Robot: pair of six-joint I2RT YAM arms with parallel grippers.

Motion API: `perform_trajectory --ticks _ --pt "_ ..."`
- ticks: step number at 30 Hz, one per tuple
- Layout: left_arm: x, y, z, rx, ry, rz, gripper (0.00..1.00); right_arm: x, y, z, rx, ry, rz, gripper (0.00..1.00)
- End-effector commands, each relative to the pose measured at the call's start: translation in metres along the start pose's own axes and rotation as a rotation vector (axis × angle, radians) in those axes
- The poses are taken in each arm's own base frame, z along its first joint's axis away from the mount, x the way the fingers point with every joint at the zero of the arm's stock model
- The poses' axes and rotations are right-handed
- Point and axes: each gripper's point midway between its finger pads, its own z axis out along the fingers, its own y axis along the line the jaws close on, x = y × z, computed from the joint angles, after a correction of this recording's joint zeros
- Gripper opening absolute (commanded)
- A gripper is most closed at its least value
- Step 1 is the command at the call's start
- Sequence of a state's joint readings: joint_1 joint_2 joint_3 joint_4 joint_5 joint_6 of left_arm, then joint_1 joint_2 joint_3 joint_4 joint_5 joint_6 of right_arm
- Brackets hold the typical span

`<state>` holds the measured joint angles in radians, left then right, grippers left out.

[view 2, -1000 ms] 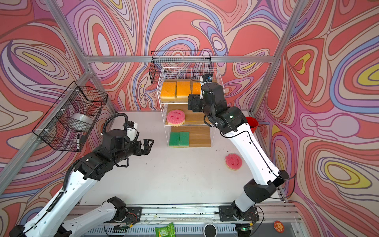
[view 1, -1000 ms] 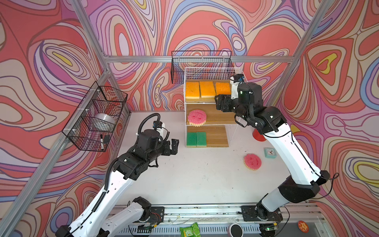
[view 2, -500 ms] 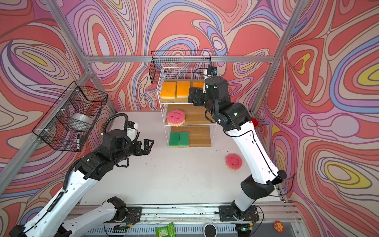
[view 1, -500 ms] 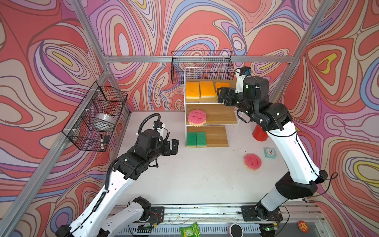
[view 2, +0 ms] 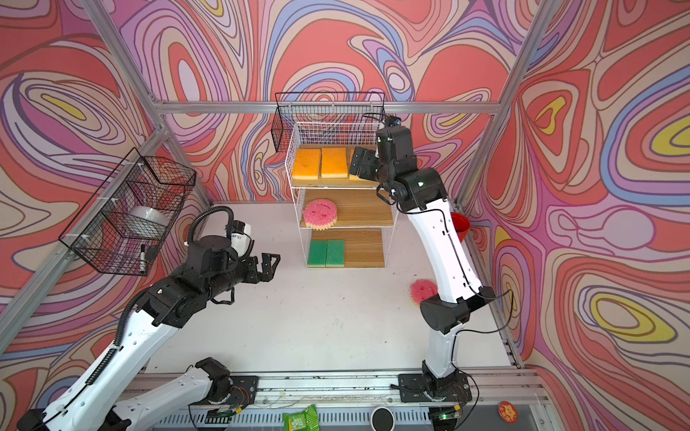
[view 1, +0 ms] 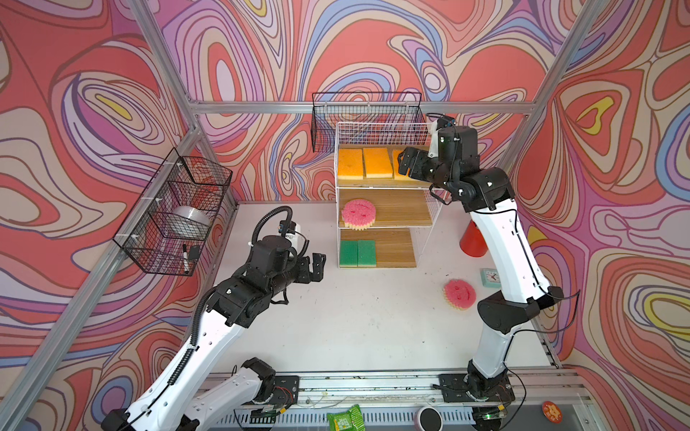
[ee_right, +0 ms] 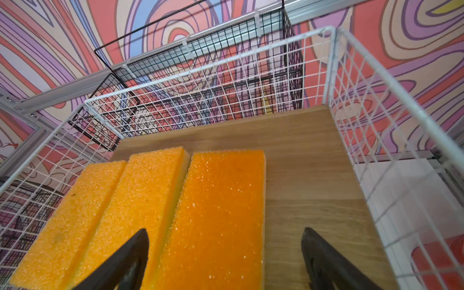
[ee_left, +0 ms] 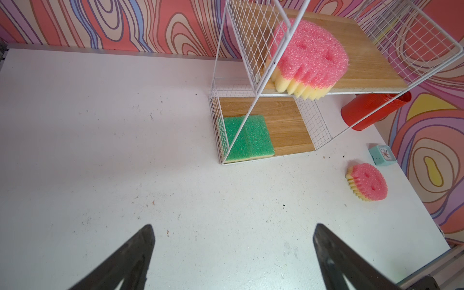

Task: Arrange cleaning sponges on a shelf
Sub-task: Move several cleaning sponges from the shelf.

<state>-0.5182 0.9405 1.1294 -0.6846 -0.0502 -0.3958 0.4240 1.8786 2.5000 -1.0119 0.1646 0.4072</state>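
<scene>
Hovering spread wide over the shelf (view 1: 381,130), the right hand (view 1: 403,164) is covering most of one orange sponge (ee_right: 218,213) in both top views. The left hand (ee_left: 233,226) is gaping wide too.

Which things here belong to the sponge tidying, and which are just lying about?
Job: wire shelf; three orange sponges; two green sponges; shelved pink smiley sponge; loose pink smiley sponge.
Lying about: mint clock; red cup; black wire baskets.
</scene>
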Motion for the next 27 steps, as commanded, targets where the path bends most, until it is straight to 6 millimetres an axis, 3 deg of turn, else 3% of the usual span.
perform_trajectory --ticks 1,27 --pt "0.003 0.001 0.001 -0.007 0.010 0.015 1.00 0.009 -0.003 0.010 -0.001 0.037 0.011 0.98" --pt "0.003 0.002 0.002 -0.011 0.011 0.021 1.00 0.027 0.020 0.045 -0.132 0.089 -0.008 0.98"
